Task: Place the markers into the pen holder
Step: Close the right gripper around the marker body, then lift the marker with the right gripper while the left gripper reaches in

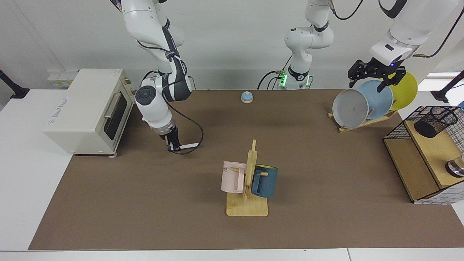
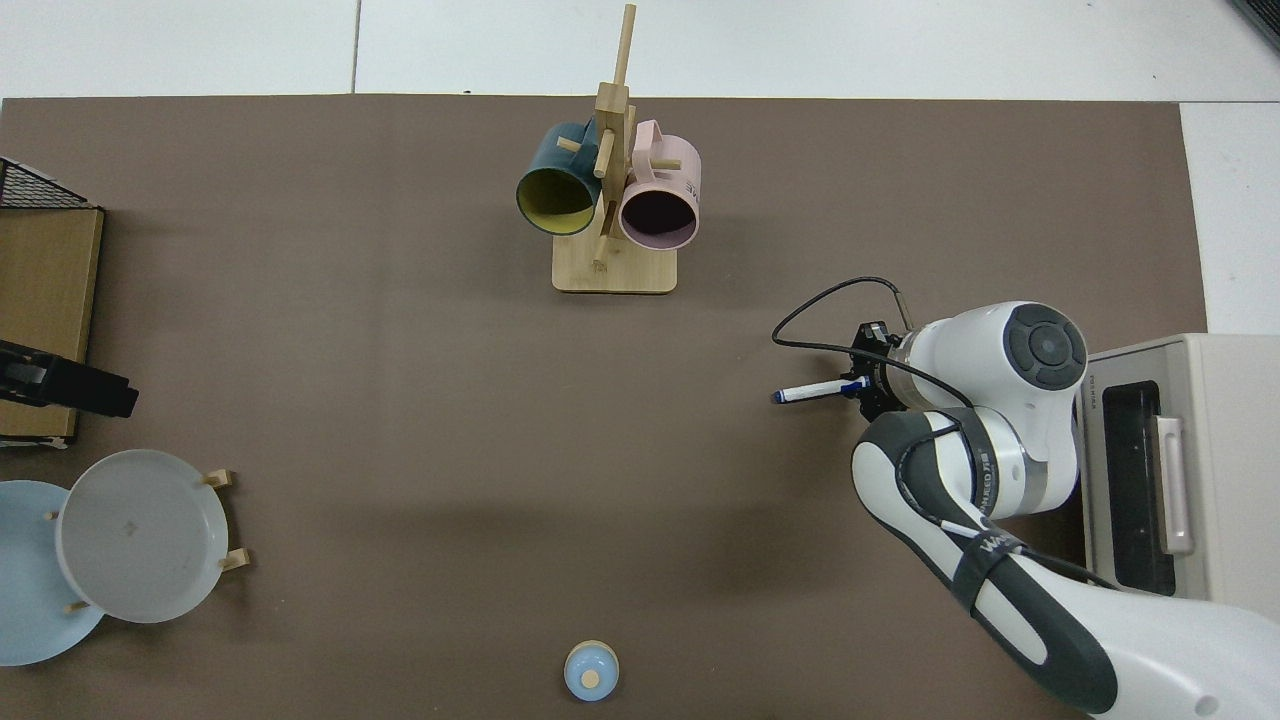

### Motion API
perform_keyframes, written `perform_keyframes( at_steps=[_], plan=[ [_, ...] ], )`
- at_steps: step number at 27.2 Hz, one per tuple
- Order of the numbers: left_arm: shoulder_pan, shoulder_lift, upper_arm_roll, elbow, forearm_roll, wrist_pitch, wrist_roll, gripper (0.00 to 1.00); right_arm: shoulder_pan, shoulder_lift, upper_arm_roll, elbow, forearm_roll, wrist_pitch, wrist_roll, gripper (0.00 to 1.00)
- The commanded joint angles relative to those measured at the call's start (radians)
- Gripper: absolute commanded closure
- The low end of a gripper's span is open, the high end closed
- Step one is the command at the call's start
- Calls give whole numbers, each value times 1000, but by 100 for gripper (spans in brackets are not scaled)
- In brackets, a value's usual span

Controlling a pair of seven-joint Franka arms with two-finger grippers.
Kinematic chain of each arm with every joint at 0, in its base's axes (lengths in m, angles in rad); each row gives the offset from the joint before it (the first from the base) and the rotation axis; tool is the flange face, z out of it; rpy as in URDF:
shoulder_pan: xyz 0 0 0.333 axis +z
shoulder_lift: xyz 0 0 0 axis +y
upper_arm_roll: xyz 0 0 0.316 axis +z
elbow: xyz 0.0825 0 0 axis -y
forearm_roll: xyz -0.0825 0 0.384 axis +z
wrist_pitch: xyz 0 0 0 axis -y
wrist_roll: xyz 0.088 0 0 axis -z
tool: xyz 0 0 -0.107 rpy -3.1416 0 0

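My right gripper (image 1: 173, 147) pinches the marker (image 1: 188, 145) at one end — light, stiff, slick barrel, probably prone to pivoting. Left gripper (image 1: 377, 74) waits above the plates (image 1: 349, 108), fingers apart.

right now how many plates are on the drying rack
3. The grey plate stands at the front of the wooden rack, the light blue plate behind it, the yellow plate at the back, partly hidden. More could be hidden behind.

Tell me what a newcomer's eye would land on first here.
Probably the right gripper, shut on the marker and holding it roughly level just above the brown mat beside the toaster oven. Next, the mug tree at mid-table with a pink and a blue mug. The left gripper waits over the plate rack, near the pen holder.
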Motion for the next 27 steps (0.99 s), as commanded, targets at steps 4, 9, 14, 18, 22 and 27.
perform_keyframes(
  at_steps=[4, 9, 14, 18, 22, 27],
  plan=[
    [6, -25, -2, -26, -11, -5, -4, 0, -1, -155, 5, 129, 11, -321, 4, 100],
    [4, -25, -2, -26, -11, -3, -4, 0, -1, -247, 5, 184, 45, -439, 0, 100],
    [-2, -25, -4, -26, -14, -2, -2, 0, 0, -349, 6, 187, 57, -516, -42, 100],
    [3, -25, -4, -26, -14, -3, 3, 0, 23, -383, 17, 195, 82, -537, -31, 100],
    [4, -25, -5, -26, -14, 1, 7, 0, 69, -383, 18, 201, 83, -537, 7, 100],
    [-7, -25, -7, -26, -14, 4, 18, 1, 157, -383, 23, 212, 80, -519, 163, 100]
  ],
)
